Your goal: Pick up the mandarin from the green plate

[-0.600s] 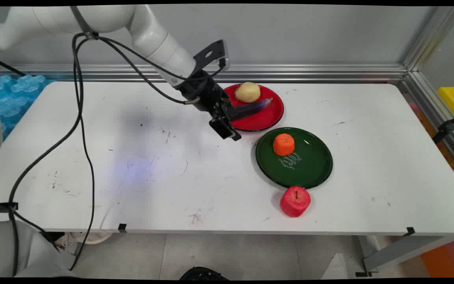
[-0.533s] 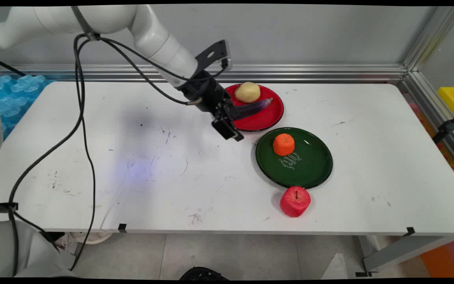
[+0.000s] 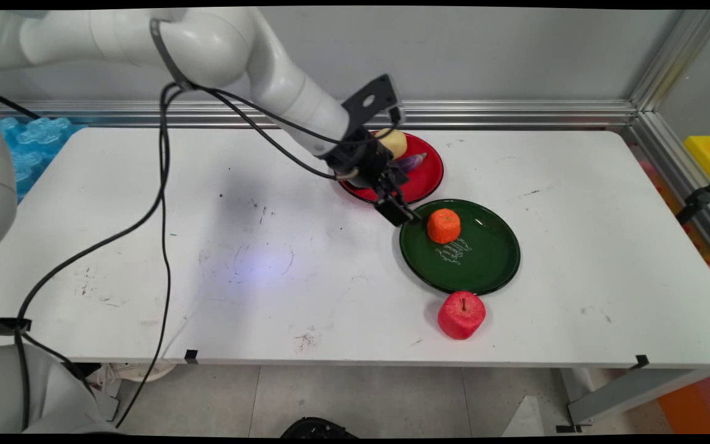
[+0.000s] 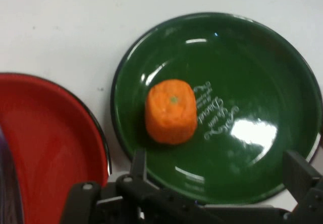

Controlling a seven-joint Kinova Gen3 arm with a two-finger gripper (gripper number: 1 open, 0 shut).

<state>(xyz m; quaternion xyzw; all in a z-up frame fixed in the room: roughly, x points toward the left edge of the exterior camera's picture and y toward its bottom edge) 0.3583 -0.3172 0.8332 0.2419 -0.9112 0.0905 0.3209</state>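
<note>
At the front of the white bench (image 3: pixel 145 216), closest to the camera, a round red toy apple (image 3: pixel 461 315) with a small dark stem sits by itself. It is just in front of the near rim of a round dark green plate with white writing (image 3: pixel 484 259), very close to it or just touching.

A small orange toy fruit (image 3: pixel 444 226) stands upright on the green plate, in the part nearer the arm and away from the middle. In the hand view the orange toy fruit (image 4: pixel 171 111) has a tiny green dot on top and sits beside the white writing on the green plate (image 4: pixel 252 72).

The black tool (image 3: pixel 399 211) hangs over the far-left rim of the green plate, just beside the orange fruit and not touching it. In the hand view the tool (image 4: pixel 219 171) has its two fingers spread wide apart, one at each side of the picture, and nothing is between them.

Behind the tool lies a round shiny red plate (image 3: pixel 423 182), just beside the green plate. A long purple toy eggplant (image 3: pixel 412 163) and a pale yellow toy potato (image 3: pixel 395 142) are on it, and the arm partly hides them both. A grey wall stands farthest back.
</note>
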